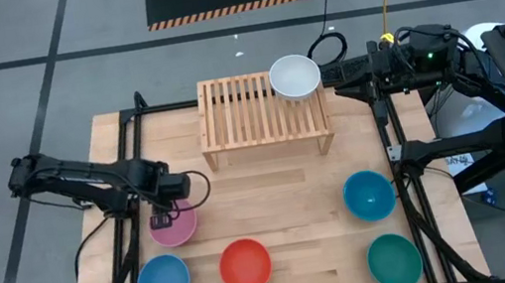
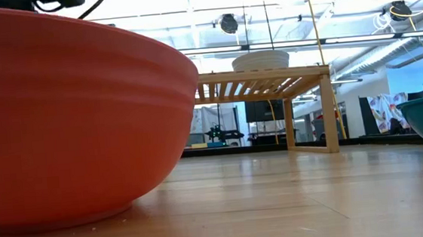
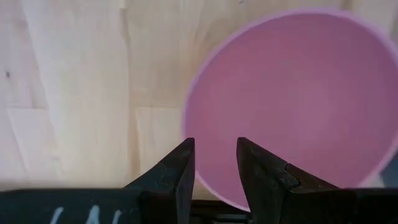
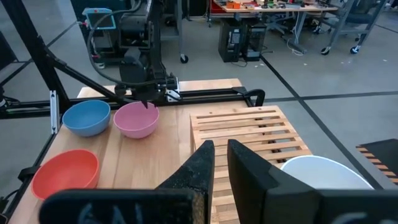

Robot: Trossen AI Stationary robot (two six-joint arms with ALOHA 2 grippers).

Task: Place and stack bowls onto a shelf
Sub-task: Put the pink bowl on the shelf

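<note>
A pink bowl [image 1: 177,227] stands on the table at the near left. My left gripper [image 3: 215,158] points down over its left rim [image 3: 194,118], open, with one finger outside the rim and the other over the bowl's inside; from across the table it shows right at the rim [image 4: 147,103]. A white bowl [image 1: 294,77] rests by its base on the far right corner of the slatted shelf [image 1: 249,117]. My right gripper [image 4: 221,152] hangs beside that bowl, at the shelf's far right, with a narrow gap and nothing in it.
Along the near edge stand a blue bowl [image 1: 163,281], a red bowl [image 1: 246,265] and a green bowl [image 1: 394,261]. A teal-blue bowl [image 1: 369,194] sits to the right. Black frame rails [image 1: 130,195] run down both sides. Bare wood lies between the shelf and the bowls.
</note>
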